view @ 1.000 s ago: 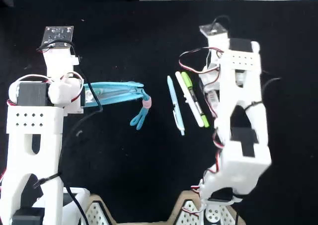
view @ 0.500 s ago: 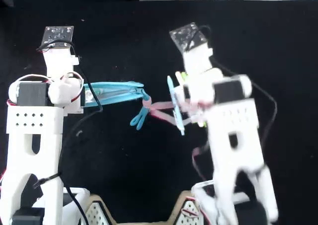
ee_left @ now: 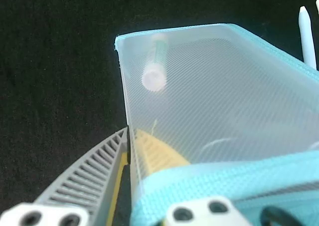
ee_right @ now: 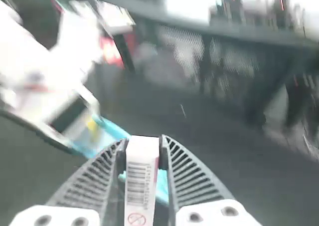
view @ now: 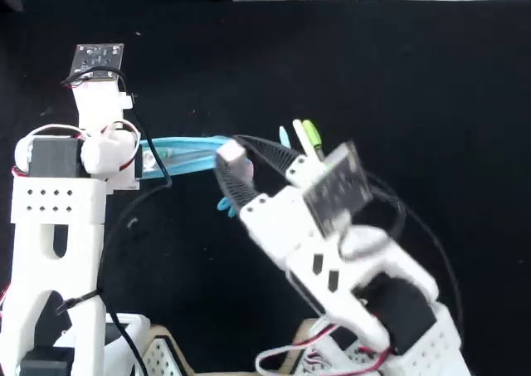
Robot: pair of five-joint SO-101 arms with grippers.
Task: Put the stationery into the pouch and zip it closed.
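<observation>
High view: at the left, the left gripper [view: 146, 162] had its fingers clamped on the left end of a turquoise pouch [view: 195, 153]. The pouch was held on edge over the black worktop [view: 431, 77], and its mouth looked unzipped. The right gripper [view: 236, 163] hung at the pouch's right end, its fingers narrow around a white eraser [view: 231, 154]. Just right of it, a blue pen [view: 284, 135], a white pen [view: 298, 135] and a green highlighter [view: 311, 133] lay on the worktop, partly hidden by the right arm.

Left wrist view: the pouch's translucent wall was close up. A slim thing [ee_left: 153, 79] with a round pale end showed through it; whether it lay inside could not be told.

Right wrist view: the eraser sat pinched between ribbed fingers, with the pouch just beyond.

The task seemed at an early stage. The eraser was not yet in, three writing things waited outside, and the zip remained to close.
</observation>
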